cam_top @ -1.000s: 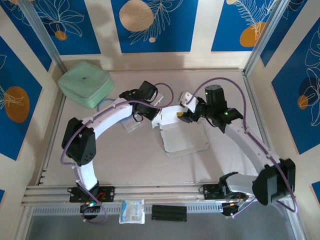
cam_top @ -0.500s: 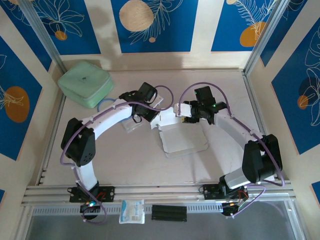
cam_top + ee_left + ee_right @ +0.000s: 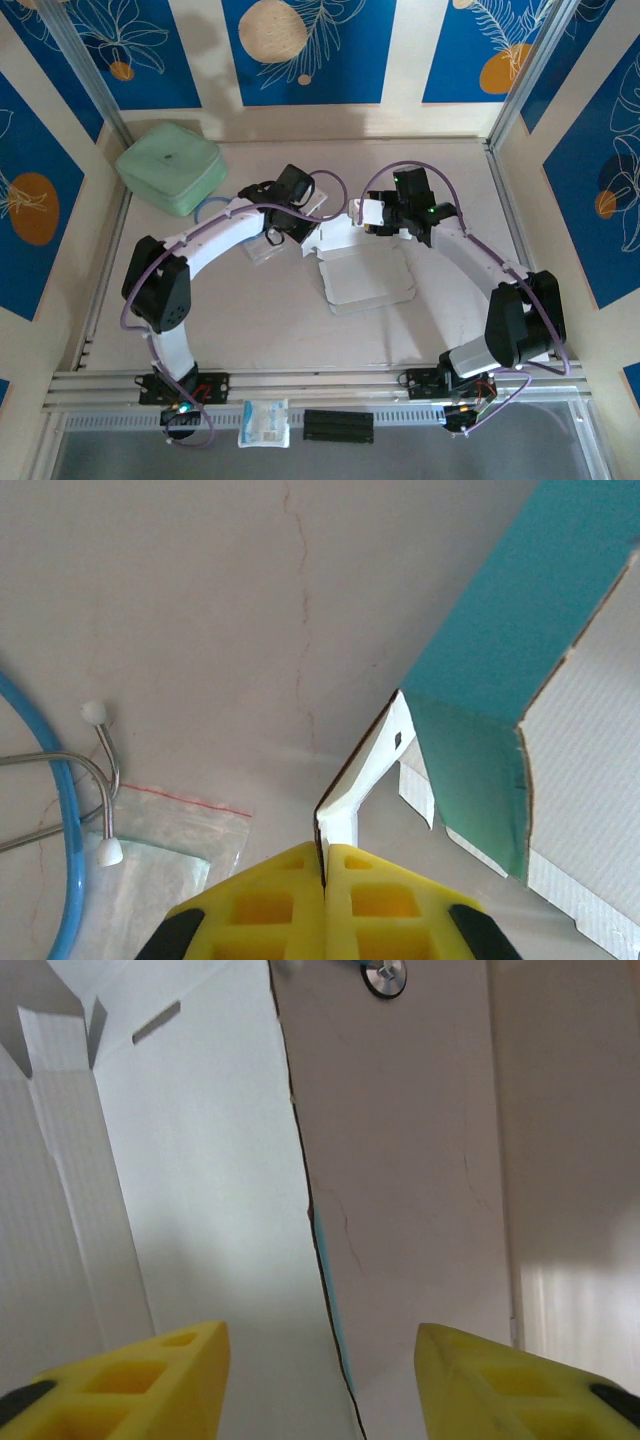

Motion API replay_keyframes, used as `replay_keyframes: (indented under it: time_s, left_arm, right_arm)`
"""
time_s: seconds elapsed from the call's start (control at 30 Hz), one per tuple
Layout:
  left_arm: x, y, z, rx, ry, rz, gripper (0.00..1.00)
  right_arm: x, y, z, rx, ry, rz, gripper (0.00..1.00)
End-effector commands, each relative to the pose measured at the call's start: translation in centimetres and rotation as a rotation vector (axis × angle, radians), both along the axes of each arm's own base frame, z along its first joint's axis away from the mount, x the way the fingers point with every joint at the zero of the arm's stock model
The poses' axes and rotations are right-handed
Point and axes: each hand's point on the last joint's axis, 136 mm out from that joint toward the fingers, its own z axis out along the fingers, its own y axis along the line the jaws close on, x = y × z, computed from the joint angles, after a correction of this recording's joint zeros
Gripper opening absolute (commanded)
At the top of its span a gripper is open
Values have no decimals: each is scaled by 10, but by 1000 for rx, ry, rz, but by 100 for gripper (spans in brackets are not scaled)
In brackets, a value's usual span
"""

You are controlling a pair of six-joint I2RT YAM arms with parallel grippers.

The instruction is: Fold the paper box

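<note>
White card, teal on its other face: the paper box [image 3: 368, 278] lies half-open on the table [image 3: 240, 320], its broad panel flat below and between the two tools.

The left gripper [image 3: 323, 865] is clenched on a narrow white flap [image 3: 350, 790], and the teal wall [image 3: 510, 630] rises ahead of it to its right. The right gripper [image 3: 320, 1375] stands released, jaws apart. A long card edge runs up between its fingers and touches neither.

The biggest risk, as I judge it, is the whole sheet sliding or lifting if the right tool pulls while the left holds only that thin flap. The card could then buckle off its crease or tear at the pinch. A lesser risk is the right jaws meeting on bare table beside the edge and missing the card.

For room, the table lies open behind both tools, toward their bases. The mint-green case [image 3: 170, 165] sits well off to the left tool's far left. The clear packet [image 3: 165, 845] and a blue tube [image 3: 55, 810] lie just left of the left fingertips, so a leftward sweep would snag them.
</note>
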Motion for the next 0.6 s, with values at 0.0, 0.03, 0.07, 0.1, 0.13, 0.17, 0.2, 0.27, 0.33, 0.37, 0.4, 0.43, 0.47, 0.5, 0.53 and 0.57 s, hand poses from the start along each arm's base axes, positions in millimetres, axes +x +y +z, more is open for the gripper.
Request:
replay_keyframes:
  time_s: [0.0,0.03,0.07,0.1,0.13,0.17,0.2,0.27,0.33,0.37,0.4,0.43,0.47,0.5,0.53,0.57]
  left_arm:
    - [-6,2,12,-4,-22,-19,0]
    - [-5,2,12,-4,-23,-18,0]
    - [-5,2,12,-3,-23,-17,0]
    - [-5,3,12,-1,-22,-16,0]
    - [-5,3,12,-1,-22,-16,0]
    - [-5,3,11,0,-22,-15,0]
    - [-4,3,12,-2,-23,-13,0]
    - [-3,3,12,-6,-22,3,0]
    - [-2,1,14,-28,-7,39,0]
    - [-2,-1,15,-45,7,62,0]
    - [-2,-4,17,-71,21,79,0]
    - [-2,-7,19,-95,32,91,0]
    - [-2,-10,22,-124,45,118,0]
    - [-2,-13,24,-151,57,143,0]
    - [-1,-14,27,-176,67,169,0]
    - [0,-16,30,-201,81,206,0]
  right_arm:
    - [11,0,-5,-30,1,10,45]
    - [14,-1,-7,-36,2,6,41]
    - [15,-1,-9,-38,7,3,39]
    - [17,-1,-11,-39,9,-2,35]
    - [18,0,-11,-36,10,-8,31]
    - [19,0,-11,-33,13,-14,28]
    - [20,0,-11,-36,9,-18,25]
    - [21,1,-12,-47,-8,-25,22]
    - [24,2,-11,-65,-45,-33,19]
    - [26,3,-11,-77,-73,-42,17]
    - [29,4,-9,-89,-99,-53,15]
    - [31,3,-8,-105,-120,-67,13]
    - [34,3,-7,-123,-145,-82,12]
    - [38,5,-5,-141,-188,-94,12]
    - [41,7,-2,-155,-230,-100,12]
    - [44,10,0,-162,-271,-106,12]
